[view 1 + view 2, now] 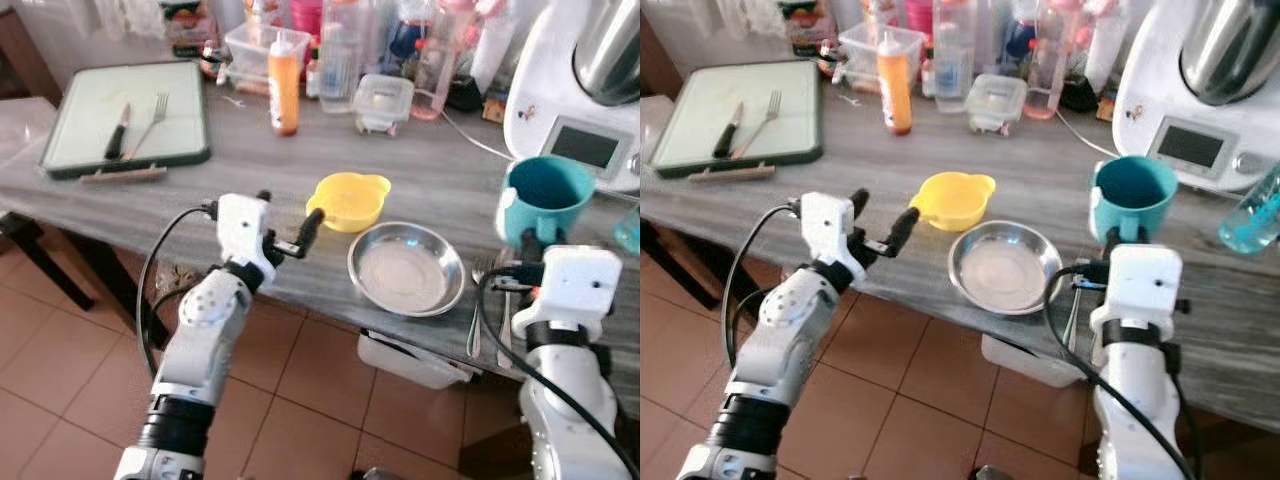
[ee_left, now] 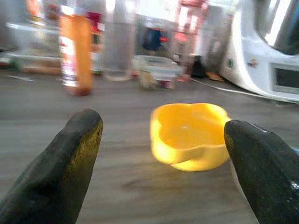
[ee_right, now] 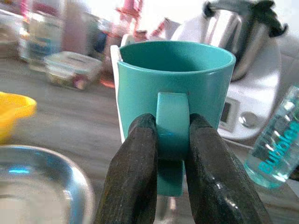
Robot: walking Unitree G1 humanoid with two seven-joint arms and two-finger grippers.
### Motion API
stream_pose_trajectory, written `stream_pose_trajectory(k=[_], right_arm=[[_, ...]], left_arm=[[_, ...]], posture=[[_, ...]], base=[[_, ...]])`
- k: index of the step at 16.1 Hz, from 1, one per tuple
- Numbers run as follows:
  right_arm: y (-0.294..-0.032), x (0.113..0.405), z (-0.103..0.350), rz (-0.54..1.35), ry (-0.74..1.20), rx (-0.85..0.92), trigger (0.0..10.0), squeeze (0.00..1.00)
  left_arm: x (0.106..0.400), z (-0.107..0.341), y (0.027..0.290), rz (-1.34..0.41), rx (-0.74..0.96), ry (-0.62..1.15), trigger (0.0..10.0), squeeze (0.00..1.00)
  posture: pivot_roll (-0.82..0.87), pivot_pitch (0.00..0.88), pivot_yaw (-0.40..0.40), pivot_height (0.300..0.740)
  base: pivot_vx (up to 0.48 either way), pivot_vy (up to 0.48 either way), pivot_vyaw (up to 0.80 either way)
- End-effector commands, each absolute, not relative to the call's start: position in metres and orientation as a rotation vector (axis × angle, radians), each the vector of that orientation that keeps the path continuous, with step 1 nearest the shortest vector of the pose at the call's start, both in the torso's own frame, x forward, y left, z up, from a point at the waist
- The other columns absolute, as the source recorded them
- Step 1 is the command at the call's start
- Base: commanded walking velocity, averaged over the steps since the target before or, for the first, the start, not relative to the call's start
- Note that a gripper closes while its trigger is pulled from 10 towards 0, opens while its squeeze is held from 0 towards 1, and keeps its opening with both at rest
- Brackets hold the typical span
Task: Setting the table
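Note:
A yellow bowl sits on the grey wooden table, with a steel plate just to its right near the front edge. My left gripper hovers open at the table's front, just left of the bowl; in the left wrist view the bowl lies beyond the spread fingers. A teal mug is held in the air right of the plate. My right gripper is shut on the mug's handle. A fork lies between plate and right arm.
A green-rimmed board at the far left holds a knife and a fork. An orange bottle, plastic containers and bottles crowd the back. A white kitchen machine stands behind the mug. A white bin sits under the table.

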State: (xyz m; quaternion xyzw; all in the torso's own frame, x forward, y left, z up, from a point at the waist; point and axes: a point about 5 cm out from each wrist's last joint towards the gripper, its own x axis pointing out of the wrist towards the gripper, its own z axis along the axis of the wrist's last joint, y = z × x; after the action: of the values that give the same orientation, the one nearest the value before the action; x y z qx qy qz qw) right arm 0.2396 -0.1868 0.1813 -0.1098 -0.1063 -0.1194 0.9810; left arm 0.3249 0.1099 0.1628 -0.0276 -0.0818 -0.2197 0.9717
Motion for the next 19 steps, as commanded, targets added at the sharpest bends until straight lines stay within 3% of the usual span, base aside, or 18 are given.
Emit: stream_pose_trajectory(k=[1, 10, 19], right_arm=[[-0.185, 0.239, 0.187, -0.236, -0.244, -0.226, 10.0, 0.0], [-0.183, 0.239, 0.189, -0.228, -0.257, -0.241, 10.0, 0.0], [-0.18, 0.24, 0.188, -0.195, -0.248, -0.243, 10.0, 0.0]], left_arm=[[0.323, 0.167, 0.112, -0.442, -0.057, -0.178, 10.0, 0.0], [0.324, 0.164, 0.111, -0.437, -0.051, -0.167, 10.0, 0.0], [0.308, 0.159, 0.127, -0.544, -0.021, -0.138, 10.0, 0.0]], posture=[[0.08, 0.123, -0.041, 0.74], [0.08, 0.121, -0.04, 0.74], [0.08, 0.13, -0.039, 0.74]], base=[[0.0, -0.251, 0.0], [0.0, -0.48, 0.0], [0.0, 0.0, 0.0]])
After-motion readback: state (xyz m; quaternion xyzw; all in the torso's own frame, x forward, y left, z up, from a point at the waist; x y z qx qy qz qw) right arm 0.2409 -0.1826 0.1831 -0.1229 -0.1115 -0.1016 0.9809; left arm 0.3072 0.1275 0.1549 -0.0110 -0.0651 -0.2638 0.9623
